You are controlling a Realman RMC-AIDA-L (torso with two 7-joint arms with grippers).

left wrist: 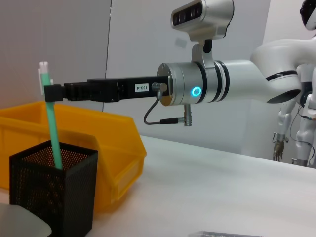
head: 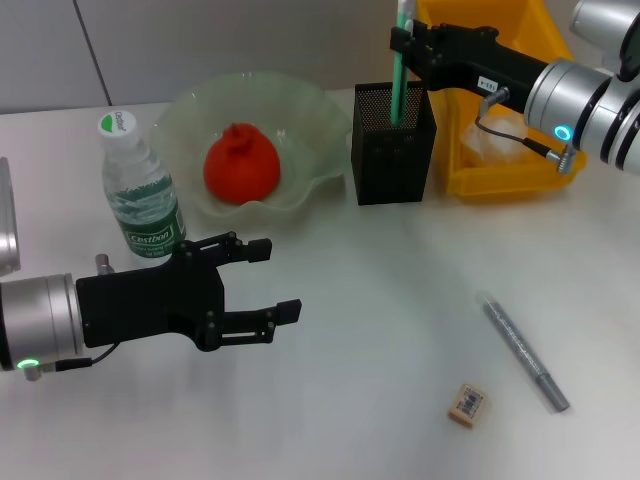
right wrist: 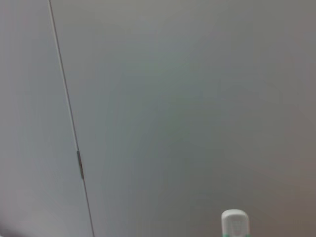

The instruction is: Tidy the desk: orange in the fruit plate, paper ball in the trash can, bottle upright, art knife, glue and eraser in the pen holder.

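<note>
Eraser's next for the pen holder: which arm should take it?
Probably left. The left gripper hangs open and empty over the table, while the right gripper is shut on a green stick in the pen holder. The eraser lies right of centre, though.

Along the far edge of the table [head: 380, 300], from left to right, stand the bottle [head: 140, 190], upright, the fruit plate [head: 300, 120] holding the orange [head: 241, 165], the pen holder [head: 393, 155], and the trash can [head: 500, 170] with the paper ball [head: 492, 143] inside. A glue stick [head: 400, 70] stands in the pen holder. Toward the near right corner lie the art knife [head: 525, 350] and, just left of it, the eraser [head: 467, 404].
</note>
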